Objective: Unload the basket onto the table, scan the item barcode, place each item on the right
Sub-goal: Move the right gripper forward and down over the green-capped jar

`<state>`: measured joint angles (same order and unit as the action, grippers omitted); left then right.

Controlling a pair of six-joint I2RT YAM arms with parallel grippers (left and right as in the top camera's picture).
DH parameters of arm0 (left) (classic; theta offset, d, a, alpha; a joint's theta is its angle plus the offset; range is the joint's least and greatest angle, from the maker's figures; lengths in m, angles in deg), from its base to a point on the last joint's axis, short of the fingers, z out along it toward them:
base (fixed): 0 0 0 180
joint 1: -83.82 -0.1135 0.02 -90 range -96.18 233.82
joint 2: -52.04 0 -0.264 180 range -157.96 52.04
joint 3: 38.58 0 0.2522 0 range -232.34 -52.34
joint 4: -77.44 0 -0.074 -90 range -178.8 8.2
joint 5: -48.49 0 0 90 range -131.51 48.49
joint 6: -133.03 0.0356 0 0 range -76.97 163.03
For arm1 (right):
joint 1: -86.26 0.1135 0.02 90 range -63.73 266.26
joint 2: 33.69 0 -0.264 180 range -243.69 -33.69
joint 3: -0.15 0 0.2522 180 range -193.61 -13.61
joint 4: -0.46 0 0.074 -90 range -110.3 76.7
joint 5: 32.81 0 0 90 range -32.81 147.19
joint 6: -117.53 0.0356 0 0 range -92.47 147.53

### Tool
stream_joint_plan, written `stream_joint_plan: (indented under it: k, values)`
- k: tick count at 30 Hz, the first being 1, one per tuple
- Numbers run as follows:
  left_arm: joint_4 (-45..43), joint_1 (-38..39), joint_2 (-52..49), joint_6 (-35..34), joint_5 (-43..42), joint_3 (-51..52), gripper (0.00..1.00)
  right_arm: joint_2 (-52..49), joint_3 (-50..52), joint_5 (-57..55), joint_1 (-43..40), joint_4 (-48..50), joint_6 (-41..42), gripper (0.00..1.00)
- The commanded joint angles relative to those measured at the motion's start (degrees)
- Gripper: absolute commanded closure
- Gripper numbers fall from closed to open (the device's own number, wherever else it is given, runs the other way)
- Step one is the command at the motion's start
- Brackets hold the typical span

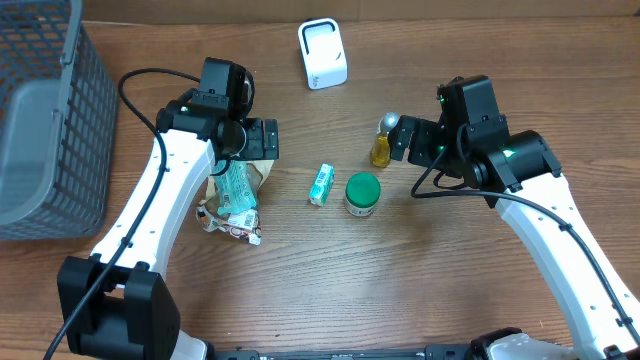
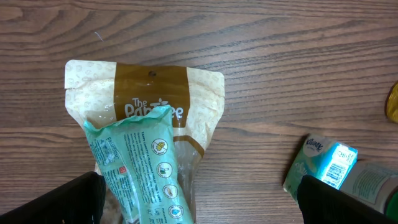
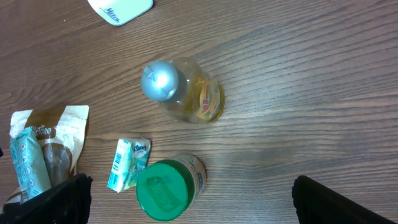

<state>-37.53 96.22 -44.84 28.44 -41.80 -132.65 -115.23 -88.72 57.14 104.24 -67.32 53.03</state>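
Barcode [image 2: 340, 163] on Kleenex tissue pack [image 2: 311, 167]

Brown wood-grain bench [image 1: 450, 300] fills every view under soft, even light. Grey mesh basket [image 1: 40, 120] stands at its far left corner.

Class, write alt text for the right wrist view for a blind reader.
A silver-capped bottle of yellow liquid sits on a wooden table; lower in frame, a green-lidded jar, a tissue pack and, far left, a brown pouch.
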Motion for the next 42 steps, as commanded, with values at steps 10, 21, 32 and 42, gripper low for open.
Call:
stream_joint_plan:
  k: [10,21,32,42]
  values:
    - [-0.09,0.37,-0.09,0.87,-0.37,-1.18,0.00,-0.76,-0.96,-2.01,-0.37,-0.20,4.76,0.00]
    - [-0.09,0.37,-0.09,0.87,-0.37,-1.18,0.00,-6.23,-0.96,-2.19,4.96,-0.24,10.95,0.00]
    - [-0.09,0.37,-0.09,0.87,-0.37,-1.18,0.00,-12.07,-0.96,-7.93,13.84,0.85,13.77,0.00]
    - [-0.09,0.37,-0.09,0.87,-0.37,-1.18,0.00,-20.31,-0.96,-6.45,15.08,0.79,13.75,0.00]
